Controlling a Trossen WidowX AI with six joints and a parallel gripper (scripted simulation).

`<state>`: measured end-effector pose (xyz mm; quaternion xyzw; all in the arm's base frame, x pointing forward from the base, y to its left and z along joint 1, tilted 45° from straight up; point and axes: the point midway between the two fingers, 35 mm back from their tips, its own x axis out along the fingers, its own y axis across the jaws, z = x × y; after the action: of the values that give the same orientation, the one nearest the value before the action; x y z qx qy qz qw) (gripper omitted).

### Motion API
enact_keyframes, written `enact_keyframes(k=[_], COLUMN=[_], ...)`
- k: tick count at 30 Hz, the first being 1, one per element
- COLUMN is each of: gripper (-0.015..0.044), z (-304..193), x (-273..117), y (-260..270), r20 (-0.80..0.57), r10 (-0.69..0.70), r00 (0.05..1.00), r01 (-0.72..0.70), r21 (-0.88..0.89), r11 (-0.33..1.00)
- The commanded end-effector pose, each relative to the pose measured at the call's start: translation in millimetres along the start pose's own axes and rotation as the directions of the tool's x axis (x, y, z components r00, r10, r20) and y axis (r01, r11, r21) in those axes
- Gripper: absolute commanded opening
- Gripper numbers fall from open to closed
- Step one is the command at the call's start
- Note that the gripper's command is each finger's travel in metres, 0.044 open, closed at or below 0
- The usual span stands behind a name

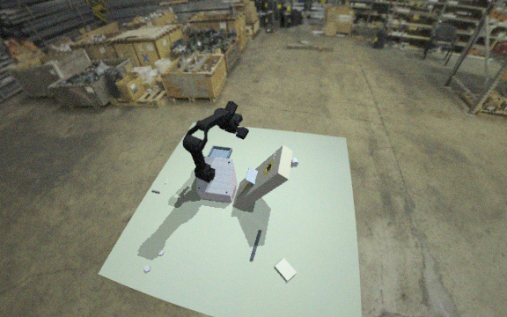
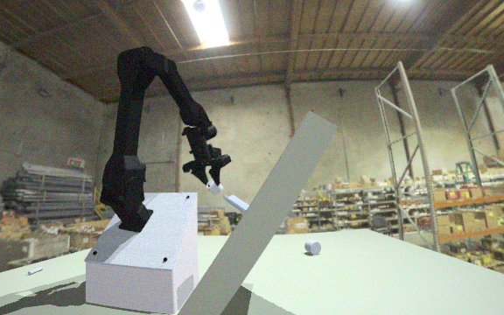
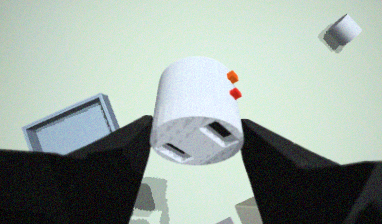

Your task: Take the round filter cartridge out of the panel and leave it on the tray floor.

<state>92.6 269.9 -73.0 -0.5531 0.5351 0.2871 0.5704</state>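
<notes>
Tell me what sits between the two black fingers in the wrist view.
The white round cartridge, its two slots facing the camera, is clamped between the pincer's fingers. The wrist view shows this plainly.

Open air lies under the held cartridge (image 3: pixel 197 107); the tray (image 3: pixel 72 125) sits aside, the panel (image 2: pixel 261 210) beside.
</notes>
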Motion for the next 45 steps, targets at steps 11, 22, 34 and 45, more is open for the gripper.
enact_keyframes(k=[11,22,34,45], gripper=[0.0,0.0,0.0,0.0], z=[-28,-87,-116,-132], x=[43,82,96,128], y=[89,154,171,174], r20=[0.008,-0.053,-0.093,-0.094], r10=[0.154,0.284,0.326,0.326], r00=[0.988,0.957,0.941,0.941], r01=[-0.148,-0.274,-0.321,-0.322], r21=[-0.246,-0.472,-0.552,-0.552], r11=[0.958,0.838,0.769,0.769])
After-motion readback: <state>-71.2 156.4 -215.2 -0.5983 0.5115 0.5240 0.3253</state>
